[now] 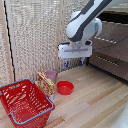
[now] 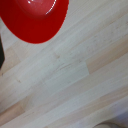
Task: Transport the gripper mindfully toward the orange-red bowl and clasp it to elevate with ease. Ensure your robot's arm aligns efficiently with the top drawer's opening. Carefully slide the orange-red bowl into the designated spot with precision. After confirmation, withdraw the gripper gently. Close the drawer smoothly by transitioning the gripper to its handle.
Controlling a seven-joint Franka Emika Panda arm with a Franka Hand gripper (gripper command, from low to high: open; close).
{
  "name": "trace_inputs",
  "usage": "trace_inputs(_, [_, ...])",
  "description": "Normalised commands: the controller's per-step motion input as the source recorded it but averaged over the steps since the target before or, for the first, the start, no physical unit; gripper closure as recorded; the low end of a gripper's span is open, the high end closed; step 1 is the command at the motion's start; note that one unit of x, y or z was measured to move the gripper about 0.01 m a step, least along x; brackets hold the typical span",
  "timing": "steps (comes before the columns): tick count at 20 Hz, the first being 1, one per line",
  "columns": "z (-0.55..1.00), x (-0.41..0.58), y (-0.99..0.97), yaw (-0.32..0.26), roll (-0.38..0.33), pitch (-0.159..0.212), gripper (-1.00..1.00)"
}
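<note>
Presumably light, stiff, glossy-slick bowl [image 1: 65, 88], best pinched at rim; gripper [image 1: 74, 63] above, apart, jaws spread, grasping nothing.

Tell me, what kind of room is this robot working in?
Probably a mock home or kitchen corner set up for testing. A wood-plank table holds a red bowl, a shopping basket and a pink cup, beside dark-brown drawers.
</note>
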Motion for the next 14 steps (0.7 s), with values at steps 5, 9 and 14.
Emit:
trace_inputs(5, [-0.61,-0.207,0.00,-0.015,-0.176,0.006,-1.00])
trace_inputs(9, [-0.54,-0.281,0.02,0.000,-0.217,0.000,-1.00])
trace_inputs(14, [-0.48,-0.273,0.07,0.001,-0.223,0.000,-1.00])
